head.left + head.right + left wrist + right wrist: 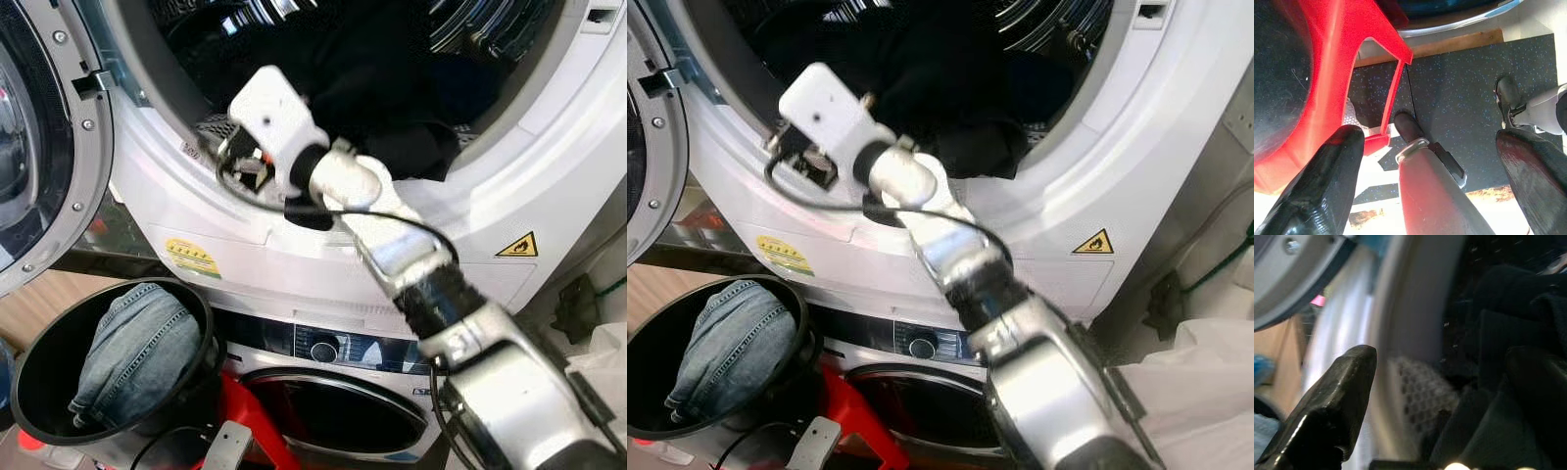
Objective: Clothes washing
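Right gripper [1440,396] reaches to the lower rim of the upper washing machine [549,157], fingers spread, one finger [1337,406] outside the door seal, the other among the dark clothes [382,88] piled just inside the drum mouth. Jeans [137,348] wait in the black basket [29,392] below left, nearer the spread, idle left gripper [1425,181].

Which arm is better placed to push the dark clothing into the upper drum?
Right. The right gripper is open at the drum mouth, beside the dark clothing spilling over the rim. The left gripper hangs open over the floor.
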{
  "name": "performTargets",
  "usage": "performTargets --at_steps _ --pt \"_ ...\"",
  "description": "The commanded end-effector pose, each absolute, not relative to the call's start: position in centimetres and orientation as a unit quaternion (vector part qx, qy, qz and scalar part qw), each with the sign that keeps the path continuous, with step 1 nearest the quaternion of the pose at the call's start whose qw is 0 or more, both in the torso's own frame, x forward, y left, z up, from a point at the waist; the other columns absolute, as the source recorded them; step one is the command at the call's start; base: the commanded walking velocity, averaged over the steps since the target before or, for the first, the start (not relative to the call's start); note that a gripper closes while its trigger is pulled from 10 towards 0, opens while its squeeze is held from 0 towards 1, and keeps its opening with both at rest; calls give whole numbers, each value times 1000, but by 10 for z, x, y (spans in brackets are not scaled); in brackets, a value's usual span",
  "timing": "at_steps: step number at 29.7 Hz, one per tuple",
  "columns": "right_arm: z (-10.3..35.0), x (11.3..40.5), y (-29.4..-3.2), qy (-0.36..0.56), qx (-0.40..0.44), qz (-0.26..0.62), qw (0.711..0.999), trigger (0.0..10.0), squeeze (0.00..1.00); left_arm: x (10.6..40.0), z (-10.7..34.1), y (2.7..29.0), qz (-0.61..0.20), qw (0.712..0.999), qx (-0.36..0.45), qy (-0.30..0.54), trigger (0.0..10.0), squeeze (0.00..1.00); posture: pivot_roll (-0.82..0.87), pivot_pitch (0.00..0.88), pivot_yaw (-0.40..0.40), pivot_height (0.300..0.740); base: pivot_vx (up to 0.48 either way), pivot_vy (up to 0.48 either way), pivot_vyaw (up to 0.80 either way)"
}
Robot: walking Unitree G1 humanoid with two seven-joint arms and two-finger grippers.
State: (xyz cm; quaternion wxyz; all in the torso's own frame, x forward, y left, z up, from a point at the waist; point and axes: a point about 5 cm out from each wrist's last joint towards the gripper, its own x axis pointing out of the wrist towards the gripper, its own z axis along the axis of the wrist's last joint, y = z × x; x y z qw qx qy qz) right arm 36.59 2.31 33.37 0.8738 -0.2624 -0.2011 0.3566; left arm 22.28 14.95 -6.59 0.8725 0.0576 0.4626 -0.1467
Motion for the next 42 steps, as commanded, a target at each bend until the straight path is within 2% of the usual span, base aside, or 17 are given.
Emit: performTargets --at_steps 1,14,21,25,31,35,39,42 --pt "342 372 19 -207 -273 334 878 10000 0 219 -68 154 -139 870 58 470 10000 0 -227 54 111 740 0 0 0" --pt "388 393 10 -214 -337 204 894 10000 0 217 -69 156 -135 869 57 473 10000 0 -182 47 91 740 0 0 0" --pt "396 396 2 -204 -324 162 909 10000 0 215 -71 156 -131 869 54 474 10000 0 -152 41 77 740 0 0 0" --pt "404 400 -10 -190 -272 109 937 10000 0 213 -72 157 -131 869 56 475 10000 0 -117 29 66 740 0 0 0" --pt "406 402 -17 -183 -168 98 964 10000 0 211 -73 157 -129 869 57 475 10000 0 -100 33 56 740 0 0 0" --pt "406 401 -17 -188 -100 125 969 10000 0 211 -73 157 -127 870 53 474 10000 0 -117 54 65 740 0 0 0" --pt "411 398 -15 -219 -54 176 958 10000 0 212 -72 155 -128 870 49 473 10000 0 -141 68 76 740 0 0 0" --pt "416 397 -26 -253 8 207 945 10000 0 213 -71 154 -130 871 48 472 10000 0 -154 78 89 740 0 0 0"
